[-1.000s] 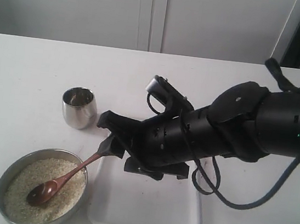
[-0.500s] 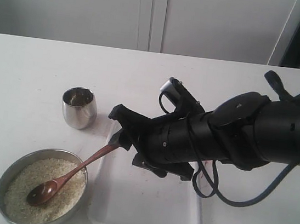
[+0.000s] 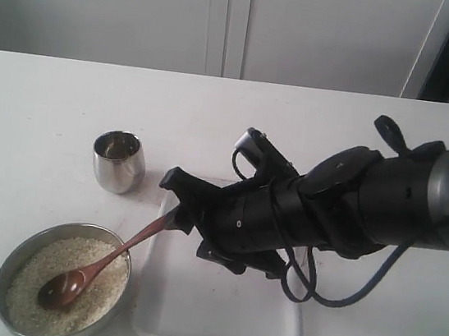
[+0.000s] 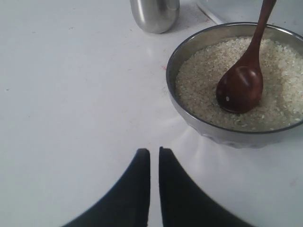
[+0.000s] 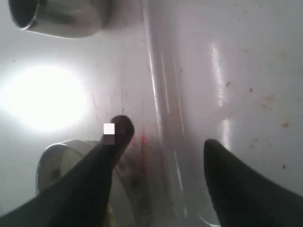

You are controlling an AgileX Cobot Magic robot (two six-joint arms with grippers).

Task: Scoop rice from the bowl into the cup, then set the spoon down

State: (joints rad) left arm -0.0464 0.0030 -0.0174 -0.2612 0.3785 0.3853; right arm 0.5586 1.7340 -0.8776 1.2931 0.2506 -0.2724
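1. On the near left of the worktop (image 3: pixel 50 112) sits one bowl (image 3: pixel 0 278) filled with rice (image 3: pixel 38 264). The oval end of the only spoon (image 3: pixel 104 264) lies in the grains.
2. From that end, the spoon's long axis climbs over the bowl's right rim to the handle tip, farther back and to the right. The tip ends at the right gripper (image 5: pixel 161 144).
3. The right gripper's fingers (image 5: pixel 90 184) stand well apart. The handle tip shows beside one of them, but that view is blurred, so whether they touch is unclear. It does not look clamped.
4. The left gripper (image 4: pixel 154 151) has its fingers together with nothing between them, and it sits well above the table.
5. One cup (image 3: pixel 117 162) stands upright beyond the bowl and apart from it. What it contains cannot be made out.
6. One white tray (image 3: pixel 213 316) lies to the right of the bowl, under the right arm.
7. The right arm is the nearer one to the handle, so any grasp would probably have to close across the handle near its tip.
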